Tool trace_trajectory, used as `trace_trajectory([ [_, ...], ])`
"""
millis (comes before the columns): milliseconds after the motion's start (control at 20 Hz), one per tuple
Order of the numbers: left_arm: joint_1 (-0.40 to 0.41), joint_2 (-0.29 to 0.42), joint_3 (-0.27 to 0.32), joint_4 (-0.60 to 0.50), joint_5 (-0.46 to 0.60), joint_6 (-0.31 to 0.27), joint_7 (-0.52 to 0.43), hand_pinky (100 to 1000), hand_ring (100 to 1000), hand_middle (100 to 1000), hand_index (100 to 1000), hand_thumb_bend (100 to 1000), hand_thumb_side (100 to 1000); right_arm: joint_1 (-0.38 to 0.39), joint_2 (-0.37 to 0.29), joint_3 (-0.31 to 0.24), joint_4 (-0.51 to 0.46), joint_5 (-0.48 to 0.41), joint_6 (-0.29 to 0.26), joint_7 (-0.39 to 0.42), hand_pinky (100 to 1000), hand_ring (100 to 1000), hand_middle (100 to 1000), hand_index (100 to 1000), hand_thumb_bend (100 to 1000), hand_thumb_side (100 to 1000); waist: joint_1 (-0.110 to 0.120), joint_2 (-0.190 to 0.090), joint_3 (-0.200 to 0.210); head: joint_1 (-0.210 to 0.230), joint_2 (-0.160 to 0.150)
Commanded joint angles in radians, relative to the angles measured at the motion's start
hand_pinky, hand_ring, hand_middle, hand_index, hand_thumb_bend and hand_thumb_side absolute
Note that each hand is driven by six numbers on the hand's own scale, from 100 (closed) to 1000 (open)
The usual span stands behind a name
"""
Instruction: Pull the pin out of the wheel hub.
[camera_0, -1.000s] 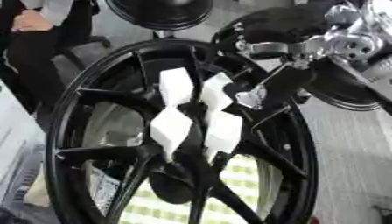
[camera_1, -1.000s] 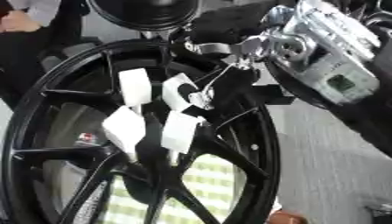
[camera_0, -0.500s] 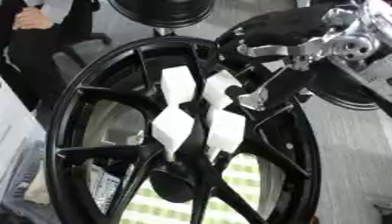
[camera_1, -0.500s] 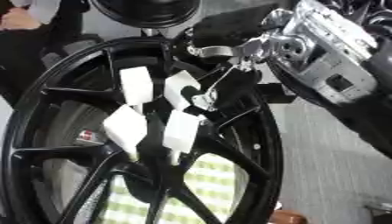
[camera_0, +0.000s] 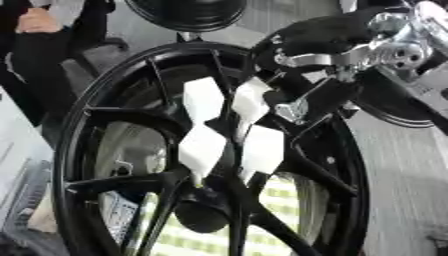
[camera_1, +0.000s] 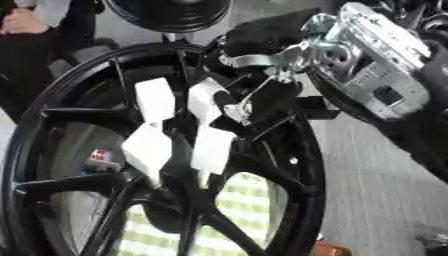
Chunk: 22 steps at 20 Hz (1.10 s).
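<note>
Four white pins stand clustered at the centre of the black hub (camera_0: 131, 165), which is lying flat and fills both views. The right hand (camera_1: 262, 65) comes in from the upper right, its dark fingers (camera_0: 324, 95) reaching down against the upper-right pin (camera_0: 250, 102). They are on or just beside that pin's outer edge, but the actual contact is hidden behind the fingers, so I cannot tell for certain whether it is gripped. The other three pins, upper-left (camera_0: 203, 97), lower-left (camera_0: 201, 150) and lower-right (camera_0: 262, 149), are untouched. The left hand shows in neither view.

The step in hand seems to be securing the upper-right pin before drawing it out. To do it well, the fingers should close fully round the pin's body, not catch just its edge. The pull should then run straight along the pin's own axis, out of the hub face toward the camera, since a sideways tug could jam it or knock its neighbours, which sit very near. The spokes crowd the fingers, so the wrist should back out the way it came in.
</note>
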Motion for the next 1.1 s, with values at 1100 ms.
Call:
trace_trajectory([
  [1100, 0.001, 0.024, -0.005, -0.017, 0.003, 0.007, -0.019, 842, 756, 767, 832, 123, 934, 0.027, -0.087, -0.081, -0.104, 0.009, 0.040, -0.077, 986, 938, 887, 912, 307, 358, 0.006, -0.025, -0.004, 0.005, -0.027],
])
